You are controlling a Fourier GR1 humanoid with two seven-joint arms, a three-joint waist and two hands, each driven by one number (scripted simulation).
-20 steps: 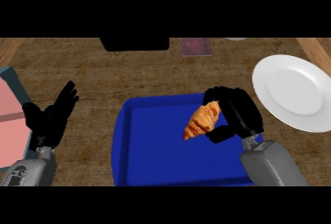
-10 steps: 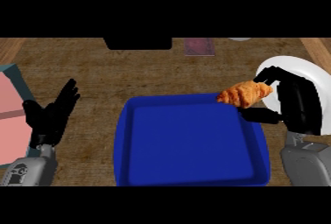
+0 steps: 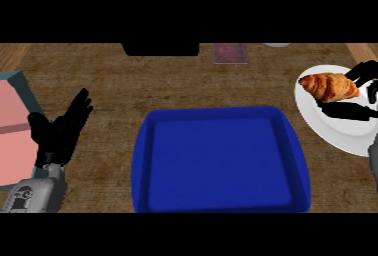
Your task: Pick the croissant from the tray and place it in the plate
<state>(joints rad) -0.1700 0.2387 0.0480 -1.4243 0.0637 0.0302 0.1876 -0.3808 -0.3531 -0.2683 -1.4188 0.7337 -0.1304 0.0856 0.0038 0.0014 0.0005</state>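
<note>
- The croissant (image 3: 330,86) is in my right hand (image 3: 354,95) at the upper right of the frame, over the upper left part of the white plate (image 3: 336,125). My fingers and thumb are curled round it from the right and from below, so its golden left end shows and its right end does too, with a gap between it and my palm.
- I cannot tell whether it already touches the plate or hangs just above it; seen from this steep angle, the two look alike.
- I judge I have it there because the plate is where it belongs: the carry looks done, and what is left is to set it down and uncurl my fingers.
- The blue tray (image 3: 221,117) sits in the lower middle of the frame with nothing in it, well apart from the croissant, which fits the pick being over.
- My left hand (image 3: 59,132) is at the left edge, fingers straight and pointing up, holding nothing; it is resting out of the way, since this job needs one hand only.
- Counting: one croissant, one plate, one tray, two hands.
- Farther out on the brown table (image 3: 111,85): one pink box with a teal rim (image 3: 15,135) at the far left, one black block (image 3: 160,49) at top centre, one small reddish thing (image 3: 231,54) beside it, and one pale shape (image 3: 277,44) cut off by the top edge.
</note>
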